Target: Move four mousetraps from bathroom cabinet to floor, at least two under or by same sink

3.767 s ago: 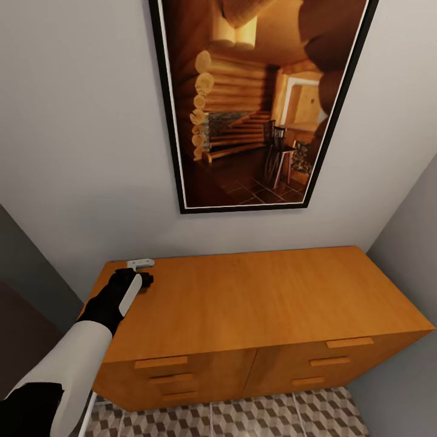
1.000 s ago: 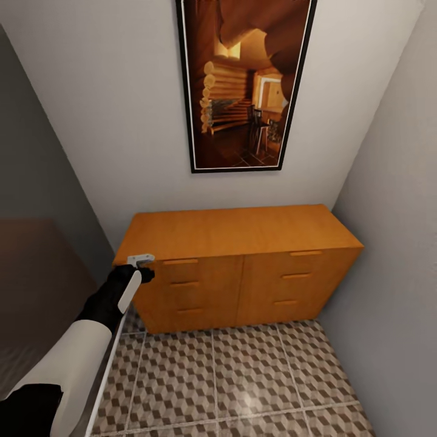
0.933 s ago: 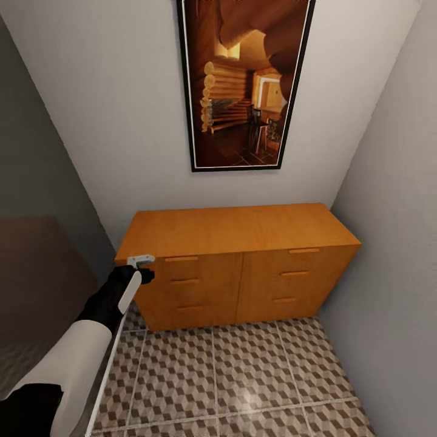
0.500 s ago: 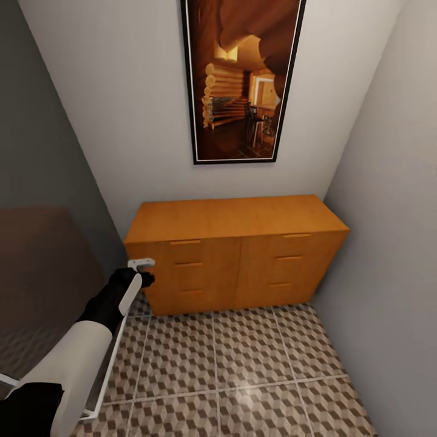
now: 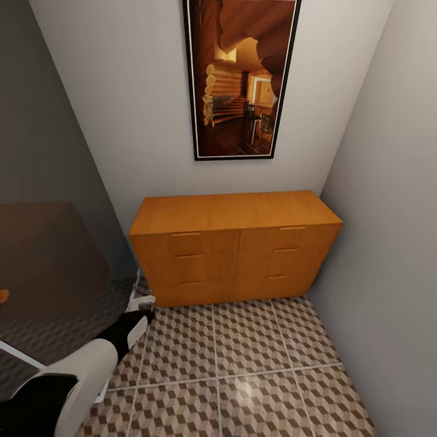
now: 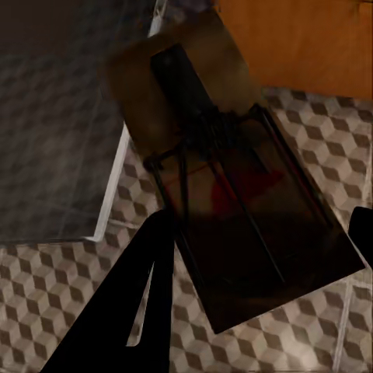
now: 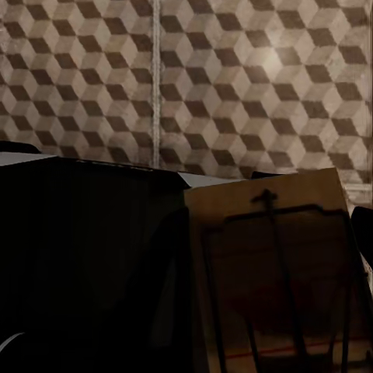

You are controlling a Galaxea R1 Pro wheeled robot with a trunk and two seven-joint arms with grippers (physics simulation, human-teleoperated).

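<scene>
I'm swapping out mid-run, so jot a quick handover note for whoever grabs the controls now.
Left hand: shut on a mousetrap, held above the bathroom floor.
Right hand: a second mousetrap sits in front of its camera; grip not clearly shown.
The cabinet stands ahead against the wall, drawers closed.
Done: two traps are out of the cabinet.
Left: none seen on the floor yet. Set these down by the sink, then account for the other two.

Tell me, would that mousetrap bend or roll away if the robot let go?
The mousetrap looks like a flat, stiff board, so it probably won't bend or roll. Its thin wire parts seem delicate. It juts past the dark fingers, so it might slip.
</scene>
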